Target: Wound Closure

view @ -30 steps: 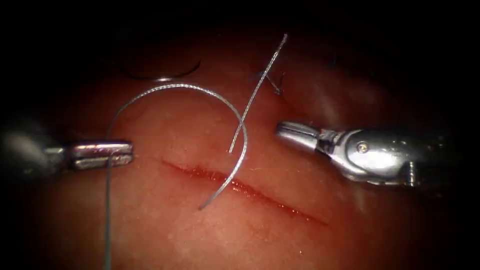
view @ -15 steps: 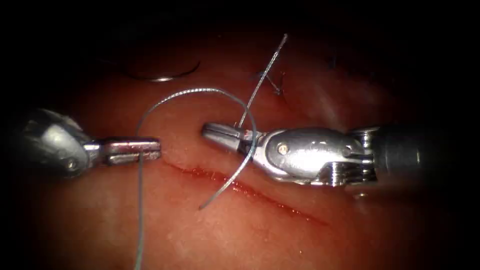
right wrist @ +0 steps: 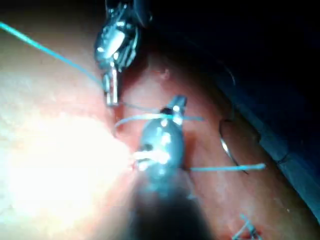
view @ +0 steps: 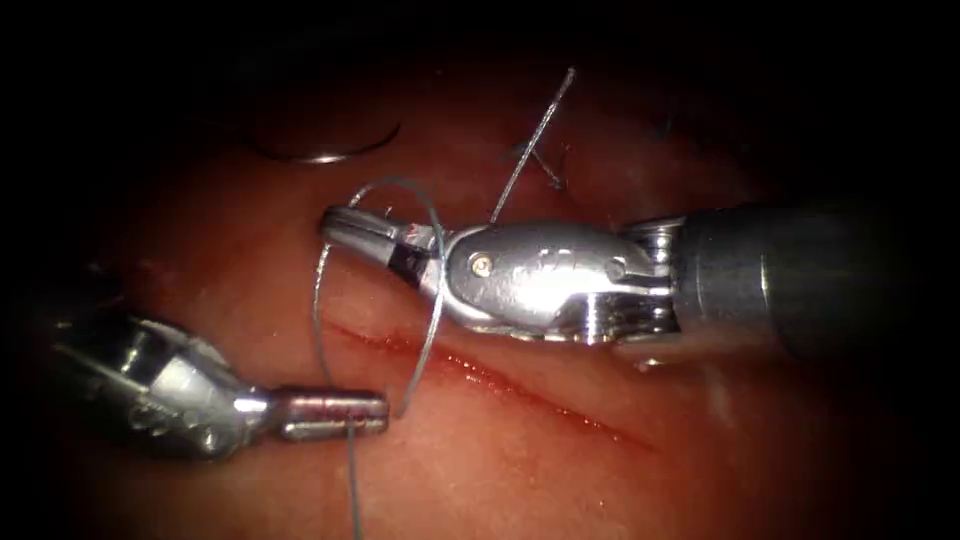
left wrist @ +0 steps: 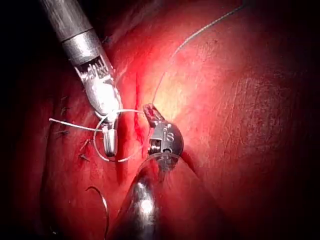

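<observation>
My left tool (view: 340, 413) sits near the cut's left end with its jaws shut on the thread (view: 318, 300). From there the thread rises and loops once around the jaws of my right tool (view: 345, 225), which lies across the tissue (view: 250, 480) just beyond the cut (view: 540, 400); those jaws are shut and hold nothing. A short stiff thread tail (view: 530, 140) slants up from behind the right tool, past a tied stitch (view: 548, 175). The curved needle (view: 325, 156) lies free on the tissue at the back, held by neither tool and not in the tissue. The loop around the right tool (left wrist: 110, 142) also shows beside the left tool (left wrist: 150, 112).
Red fluid lines the cut. The long end of the thread (view: 353, 490) runs from the left jaws off the near edge. Earlier stitches (left wrist: 82, 150) sit beside the needle (left wrist: 102, 202). The needle (right wrist: 225, 145) rests near the tissue's dark edge.
The right tool has moved left, over the cut, into the thread's arc. The left tool has carried the thread down and to the right, so the loop now wraps the right jaws.
</observation>
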`<state>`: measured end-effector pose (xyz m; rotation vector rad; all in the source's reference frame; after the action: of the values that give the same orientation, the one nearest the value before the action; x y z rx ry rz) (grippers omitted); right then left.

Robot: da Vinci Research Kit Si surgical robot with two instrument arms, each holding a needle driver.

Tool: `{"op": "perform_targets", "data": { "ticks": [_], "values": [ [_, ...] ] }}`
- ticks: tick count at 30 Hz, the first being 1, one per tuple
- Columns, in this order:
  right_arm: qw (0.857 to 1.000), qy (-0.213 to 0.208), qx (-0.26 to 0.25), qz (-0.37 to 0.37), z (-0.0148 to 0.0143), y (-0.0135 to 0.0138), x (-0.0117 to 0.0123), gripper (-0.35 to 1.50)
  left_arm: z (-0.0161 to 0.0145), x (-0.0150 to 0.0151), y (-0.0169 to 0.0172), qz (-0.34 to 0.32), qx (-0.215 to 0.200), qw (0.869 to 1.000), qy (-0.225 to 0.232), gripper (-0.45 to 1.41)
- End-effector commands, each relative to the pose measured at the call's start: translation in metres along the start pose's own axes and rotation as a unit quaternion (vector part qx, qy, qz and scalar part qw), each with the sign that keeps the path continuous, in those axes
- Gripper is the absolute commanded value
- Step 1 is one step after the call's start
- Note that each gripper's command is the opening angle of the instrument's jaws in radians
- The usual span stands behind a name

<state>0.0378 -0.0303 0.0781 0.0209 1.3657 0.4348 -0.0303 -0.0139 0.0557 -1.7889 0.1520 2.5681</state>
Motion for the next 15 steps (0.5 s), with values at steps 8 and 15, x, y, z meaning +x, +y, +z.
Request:
{"op": "perform_targets", "data": {
  "ticks": [8,15],
  "values": [
    [1.0,0.007,-0.01,-0.003,0.0017,0.0001,-0.0001,-0.35,0.0015,0.004,0.0015,0.008,-0.019,0.999,0.027,-0.45],
    [1.0,0.008,-0.023,-0.003,0.0017,0.0002,-0.0001,-0.3,0.0012,0.0054,0.0017,0.009,-0.025,0.999,0.042,-0.45]
  ]
}}
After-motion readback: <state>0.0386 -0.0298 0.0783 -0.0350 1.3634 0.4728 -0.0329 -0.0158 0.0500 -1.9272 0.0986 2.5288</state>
